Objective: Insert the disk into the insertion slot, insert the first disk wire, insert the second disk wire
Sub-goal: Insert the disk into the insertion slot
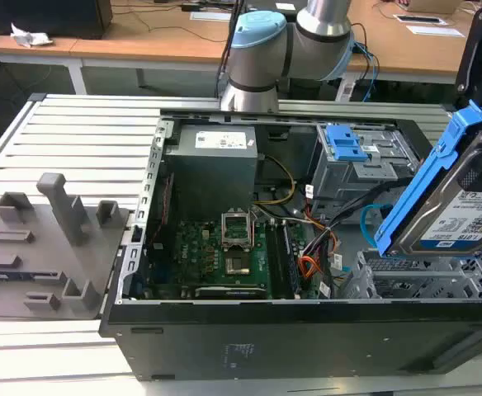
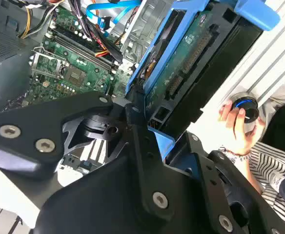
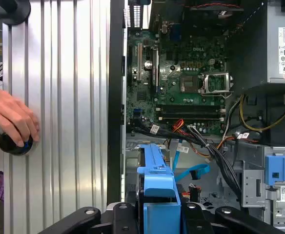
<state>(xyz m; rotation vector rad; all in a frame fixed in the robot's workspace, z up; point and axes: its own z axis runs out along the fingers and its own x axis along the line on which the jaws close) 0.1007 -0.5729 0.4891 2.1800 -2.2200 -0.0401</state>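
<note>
My gripper (image 3: 157, 217) is shut on the disk (image 1: 460, 206), a silver-black drive in a bright blue carrier. The disk hangs tilted above the right end of the open computer case. Just below it sits the insertion slot (image 1: 414, 280), a silver perforated cage. In the second wrist view the disk (image 2: 191, 63) shows its green circuit-board side between the black fingers (image 2: 132, 126). The first disk wire (image 3: 181, 126), a red-orange-black bundle, runs beside the motherboard. The second disk wire (image 3: 191, 171), a flat light-blue cable, loops near the slot; the same blue cable (image 1: 371, 219) shows beside the disk.
A grey cage with a blue latch (image 1: 346, 147) stands at the case's back right. The motherboard (image 1: 224, 256) covers part of the case floor. A person's hand (image 3: 10, 117) rests on a black knob (image 3: 15, 144) on the ribbed table outside the case. Grey fixtures (image 1: 51, 239) lie on the exterior view's left.
</note>
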